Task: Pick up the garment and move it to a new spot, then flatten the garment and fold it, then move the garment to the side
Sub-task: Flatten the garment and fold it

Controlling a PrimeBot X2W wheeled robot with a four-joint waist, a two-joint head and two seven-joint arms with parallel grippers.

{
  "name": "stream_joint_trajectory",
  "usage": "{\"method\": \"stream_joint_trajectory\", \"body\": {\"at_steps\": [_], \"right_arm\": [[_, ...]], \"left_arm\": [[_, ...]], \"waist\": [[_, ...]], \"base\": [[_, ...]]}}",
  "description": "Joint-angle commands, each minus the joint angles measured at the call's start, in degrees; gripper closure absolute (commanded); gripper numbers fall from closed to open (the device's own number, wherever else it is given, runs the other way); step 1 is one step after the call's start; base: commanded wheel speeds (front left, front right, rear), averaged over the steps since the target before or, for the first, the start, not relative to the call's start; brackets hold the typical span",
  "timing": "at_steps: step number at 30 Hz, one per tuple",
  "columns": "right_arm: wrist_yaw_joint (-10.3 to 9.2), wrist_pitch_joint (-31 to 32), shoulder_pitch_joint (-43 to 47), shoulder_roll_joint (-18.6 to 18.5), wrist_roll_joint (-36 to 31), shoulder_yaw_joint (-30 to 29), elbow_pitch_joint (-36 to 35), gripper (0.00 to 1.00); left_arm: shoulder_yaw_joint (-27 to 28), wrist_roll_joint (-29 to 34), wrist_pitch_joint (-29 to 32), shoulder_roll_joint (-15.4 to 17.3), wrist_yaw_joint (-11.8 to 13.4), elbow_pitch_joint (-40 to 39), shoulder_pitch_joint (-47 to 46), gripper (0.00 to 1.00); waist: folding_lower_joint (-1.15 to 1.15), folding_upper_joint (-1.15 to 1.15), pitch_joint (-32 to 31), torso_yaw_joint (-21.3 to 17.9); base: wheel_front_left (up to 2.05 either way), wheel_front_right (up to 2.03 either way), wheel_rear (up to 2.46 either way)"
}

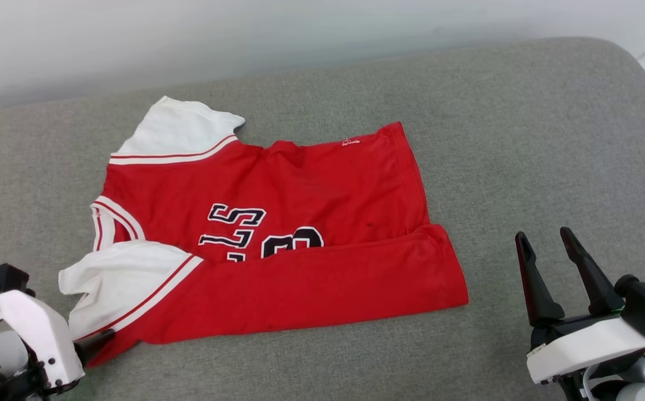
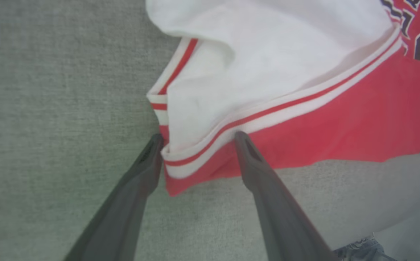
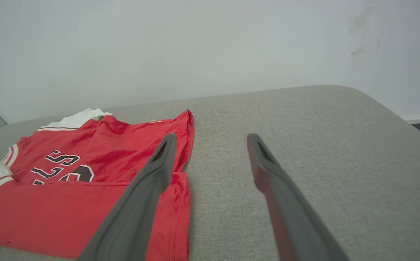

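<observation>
The garment (image 1: 322,184), a red jersey with white sleeves and black lettering, lies on the grey cushion (image 1: 523,139) with its near long edge folded over the front. In the left wrist view my left gripper (image 2: 199,137) is open, and its two dark fingers straddle the garment's (image 2: 340,119) near corner where the striped sleeve trim ends. The head view shows one left finger (image 1: 99,341) against that corner. My right gripper (image 1: 543,235) is open with nothing in it, to the right of the garment's hem. Its left finger overlaps the red fabric (image 3: 68,203) in the right wrist view, where the gripper (image 3: 213,137) points along the cushion.
A pale wall (image 1: 300,33) runs behind the cushion's far edge. The cushion's right corner (image 1: 634,67) curves down toward the floor. Bare grey fabric (image 1: 551,167) lies to the right of the garment.
</observation>
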Motion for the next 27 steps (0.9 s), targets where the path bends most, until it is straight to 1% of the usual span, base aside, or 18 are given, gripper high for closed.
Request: {"method": "stream_joint_trajectory", "body": {"at_steps": [1, 2, 3, 4, 5, 6, 8, 13, 15, 17, 21, 22, 24, 27], "right_arm": [[-0.05, 0.29, -0.65, 0.23, 0.55, -0.20, 0.05, 0.00], [-0.05, 0.37, -0.84, 0.26, 0.60, -0.34, 0.10, 0.00], [-0.05, 0.65, -0.97, 0.28, 0.72, -0.62, 0.31, 0.00], [-0.05, 0.83, -1.14, 0.23, 0.74, -0.79, 0.32, 0.00], [-0.05, 0.97, -1.38, 0.13, 0.79, -0.99, 0.31, 0.00], [-0.05, 1.12, -1.45, 0.00, 1.02, -1.19, 0.30, 0.00], [-0.05, 1.68, -1.44, -0.36, 1.37, -1.67, 0.15, 0.00], [-0.05, 4.42, -1.77, -2.17, 3.18, -2.91, -0.25, 0.00], [-0.05, 6.71, -2.00, -3.01, 4.74, -3.10, -0.12, 0.00], [-0.05, 11.28, -2.34, -4.15, 6.64, -3.01, 0.95, 0.00], [-0.05, 24.77, -4.65, -7.20, 10.19, -2.20, 3.03, 0.00], [-0.05, 24.77, -4.65, -7.20, 10.19, -2.20, 3.03, 0.00], [-0.05, 31.81, -5.88, -8.54, 12.00, -1.69, 4.44, 0.00], [-0.05, 39.45, -8.43, -9.30, 13.76, -0.38, 6.73, 0.00]], "left_arm": [[-0.69, -0.58, 0.87, -0.89, -0.41, 0.87, -0.60, 0.00], [-1.49, -0.68, 1.59, -1.44, -0.75, 1.48, -0.60, 0.00], [-2.12, -1.01, 1.96, -2.32, -1.08, 2.04, -0.77, 0.39], [-2.60, -1.13, 2.12, -3.20, -1.44, 2.55, -1.23, 0.63], [-3.16, -1.16, 2.24, -3.88, -1.81, 3.03, -1.39, 0.94], [-3.63, -1.46, 2.33, -4.58, -2.27, 3.65, -1.52, 1.00], [-4.19, -1.52, 2.18, -5.51, -2.74, 4.81, -1.80, 1.00], [-4.47, -0.47, 0.69, -6.01, -4.39, 6.62, -3.17, 1.00], [-3.96, -0.02, -0.72, -5.98, -5.00, 6.55, -4.07, 1.00], [-3.47, 0.54, -2.01, -5.67, -5.46, 5.93, -4.97, 1.00], [-2.42, 1.62, -4.02, -4.75, -5.24, 3.00, -5.85, 1.00], [-2.42, 1.62, -4.02, -4.75, -5.24, 3.00, -5.85, 1.00], [-2.36, 2.47, -4.85, -4.52, -4.99, 1.09, -5.89, 1.00], [-2.56, 3.46, -5.65, -4.39, -4.88, -2.05, -6.11, 1.00]], "waist": [[0.00, 0.00, 0.97, -0.61], [0.00, 0.00, 1.23, -0.78], [0.00, 0.00, 1.38, -0.87], [0.00, 0.00, 1.56, -0.94], [0.00, 0.00, 1.65, -0.98], [0.00, 0.00, 1.67, -1.01], [0.00, 0.00, 1.68, -1.00], [0.00, 0.00, 1.02, -0.14], [0.00, 0.00, 0.70, 0.42], [0.00, 0.00, 0.19, 0.96], [0.00, 0.00, -0.51, 2.56], [0.00, 0.00, -0.51, 2.56], [0.00, 0.00, -0.43, 3.68], [0.00, 0.00, 0.20, 5.46]], "base": [[0.00, 0.00, 0.00], [0.00, 0.00, 0.00], [0.00, 0.00, 0.00], [0.00, 0.00, 0.00], [0.00, 0.00, 0.00], [0.00, 0.00, 0.00], [0.00, 0.00, 0.00], [0.00, 0.00, 0.00], [0.00, 0.00, 0.00], [0.00, 0.00, 0.00], [0.00, 0.00, 0.00], [0.00, 0.00, 0.00], [0.00, 0.00, 0.00], [0.00, 0.00, 0.00]]}}
